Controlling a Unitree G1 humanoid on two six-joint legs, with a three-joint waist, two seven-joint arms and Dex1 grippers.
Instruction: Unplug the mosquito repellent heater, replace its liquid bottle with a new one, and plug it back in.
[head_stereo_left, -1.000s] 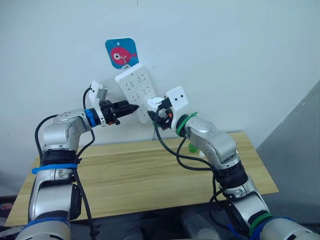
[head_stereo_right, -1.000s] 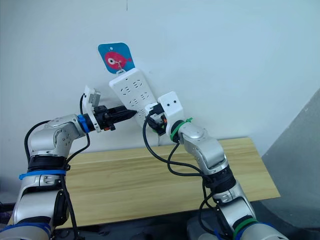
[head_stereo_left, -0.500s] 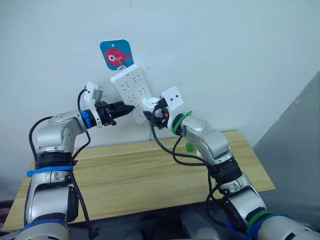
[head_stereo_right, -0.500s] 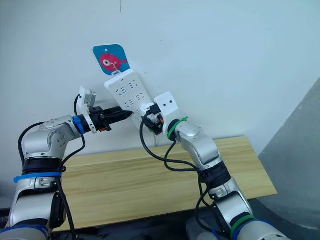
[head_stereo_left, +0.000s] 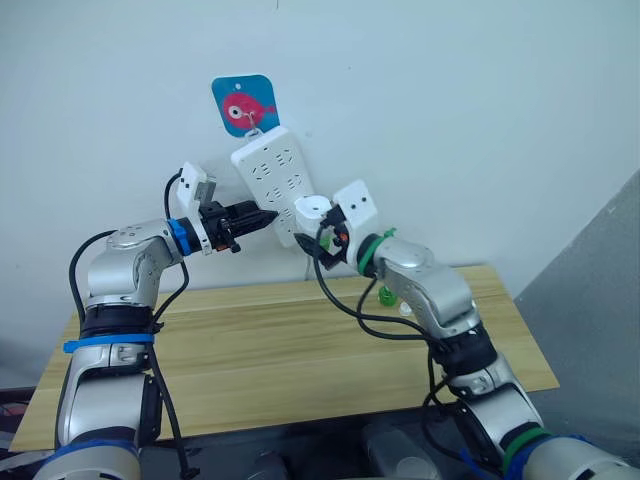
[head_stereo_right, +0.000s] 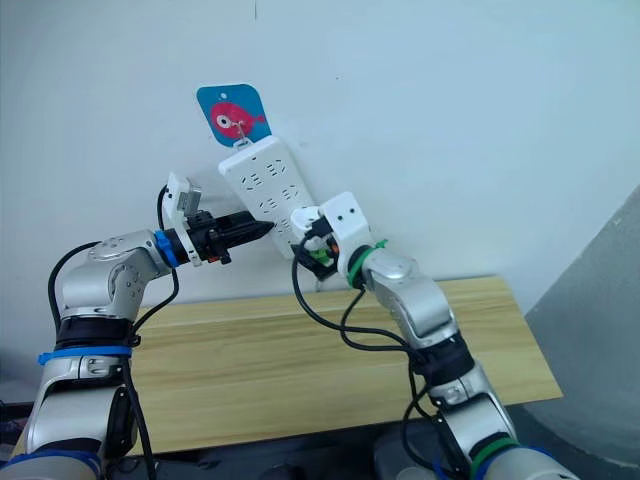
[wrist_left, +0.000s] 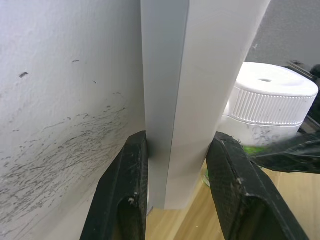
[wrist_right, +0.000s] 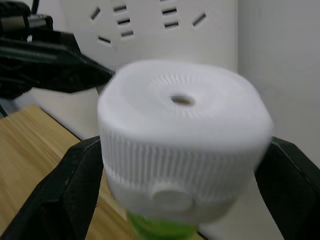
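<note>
Right end effector is open around the small white rounded plastic mosquito repellent heater at the long white power strip, which the left end effector clamps by its edge.

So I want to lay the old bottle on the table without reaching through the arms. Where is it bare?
The wooden table is bare across its middle and the robot's left end. It is crowded by the wall: the left gripper clamps the power strip, and the right gripper is open around the mosquito repellent heater there.
</note>
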